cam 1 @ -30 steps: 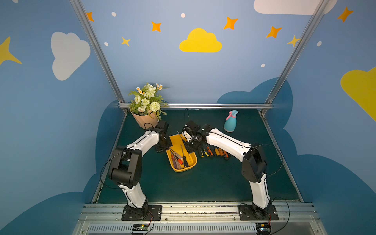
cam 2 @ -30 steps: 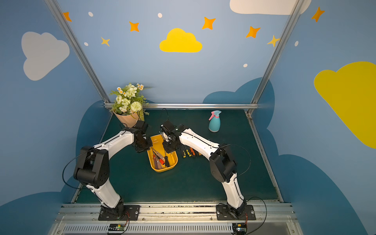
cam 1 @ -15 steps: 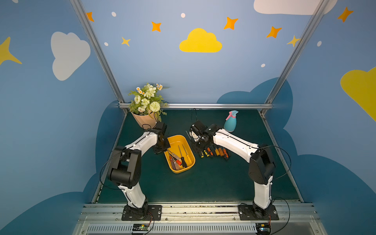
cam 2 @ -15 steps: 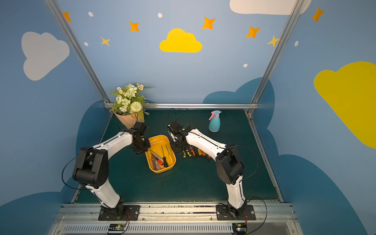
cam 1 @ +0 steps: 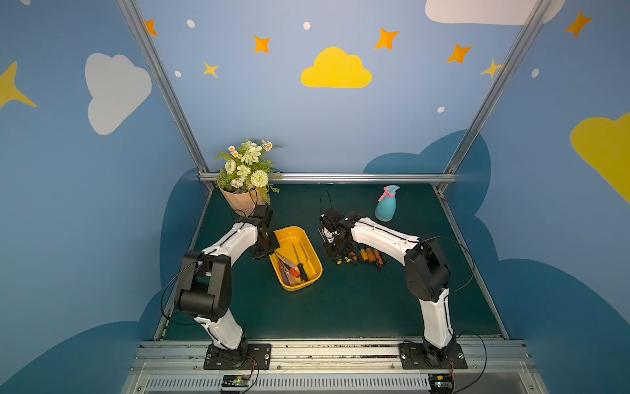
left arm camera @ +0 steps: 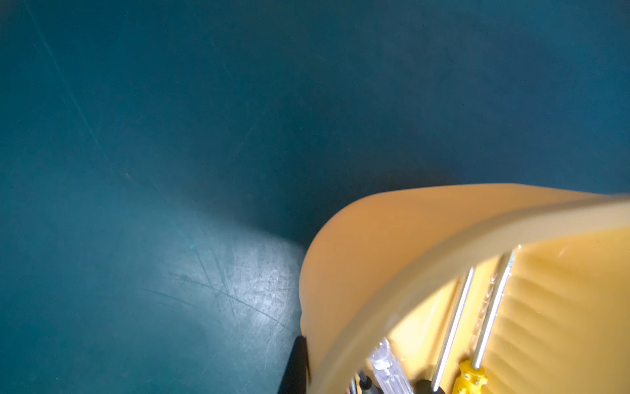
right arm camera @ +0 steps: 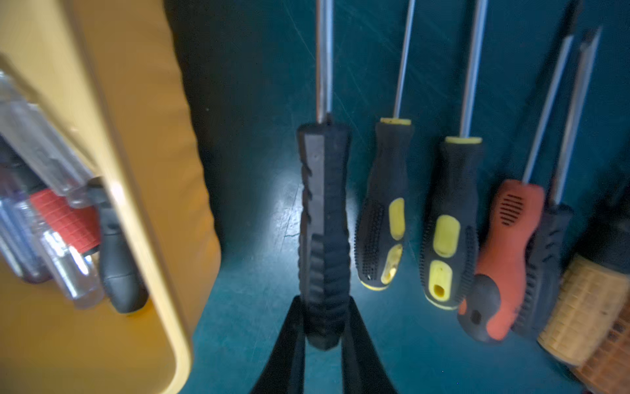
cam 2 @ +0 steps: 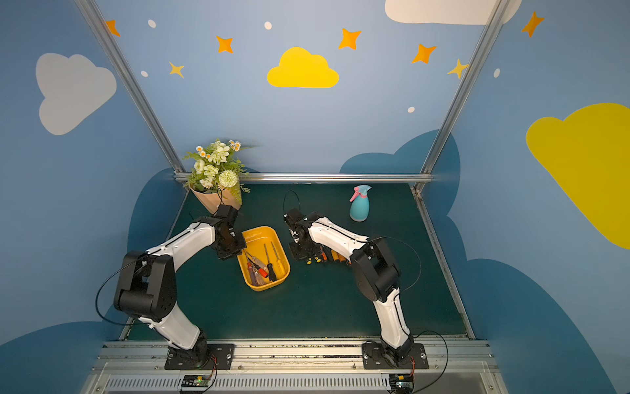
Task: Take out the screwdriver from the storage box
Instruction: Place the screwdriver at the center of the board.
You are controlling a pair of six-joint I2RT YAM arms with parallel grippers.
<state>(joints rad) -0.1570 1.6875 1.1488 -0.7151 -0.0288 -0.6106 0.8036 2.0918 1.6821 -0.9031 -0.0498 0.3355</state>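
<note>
Near the middle of the desk (cam 1: 341, 307), a little toward its left edge, we see the yellow box (cam 1: 289, 235) (cam 2: 260, 235) standing askew, with several loose screwdrivers (cam 1: 296, 266) lying in it. Our left claw (cam 1: 267, 252) (cam 2: 235, 252) is closed on the box's left wall. The left wrist view shows only one black finger (left arm camera: 296, 365), pressed against the outside of that wall (left arm camera: 392, 238); the other finger is hidden.

Our right claw (cam 1: 332, 250) (right arm camera: 324, 314) is clamped on the butt of a black screwdriver (right arm camera: 324, 211), a finger on each side of the ribbed handle. This screwdriver is outside the box, between the box's right wall (right arm camera: 136, 102) and a row of screwdrivers (cam 1: 364, 256) (right arm camera: 450, 221) laid side by side on the desk. We cannot tell whether it touches the desk.

A flowerpot (cam 1: 240, 201) stands at the far left corner, and a spray bottle (cam 1: 386, 206) stands near the far edge, toward the right.
</note>
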